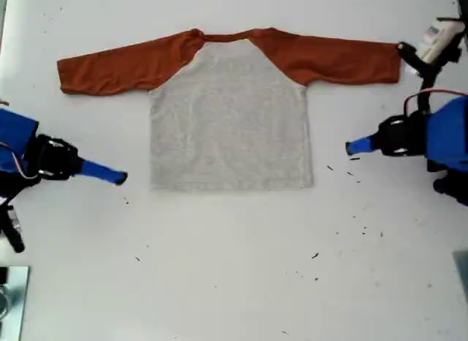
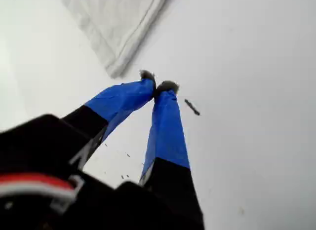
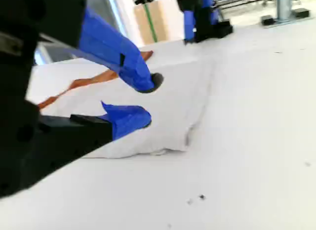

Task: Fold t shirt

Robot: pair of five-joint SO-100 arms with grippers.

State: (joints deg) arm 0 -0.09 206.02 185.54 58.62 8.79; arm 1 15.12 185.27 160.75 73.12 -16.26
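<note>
White worktop [image 1: 234, 268] fills the scene, matte and scattered with small dark specks, and the t shirt [image 1: 230, 114] lies flat on it between the two sets of fingers, with its grey body smooth, its rust-orange collar on the far edge and both long orange sleeves spread straight out to the sides. My first gripper [image 2: 159, 84] is on the arm at the exterior view's right; its blue-taped fingers [image 2: 168, 126] are clenched tip to tip with nothing between them, hovering over bare worktop. Just ahead of those tips, not touching them, sits a lower hem corner [image 2: 116, 67] of the shirt, and a dark speck [image 2: 192, 107] lies just beside them. My second gripper [image 3: 149, 100] is on the arm at the exterior view's left; its fingers [image 3: 123, 57] are released, one above the other with a clear gap that holds nothing. Beyond that gap is the other lower corner of the grey body [image 3: 168, 141], slightly rumpled at the hem, with an orange sleeve [image 3: 94, 79] running away farther back and the opposite arm [image 3: 197, 15] standing past the shirt's far side. In the exterior view both sets of tips point inward at the shirt, each near a side edge close to the hem and apart from the cloth
</note>
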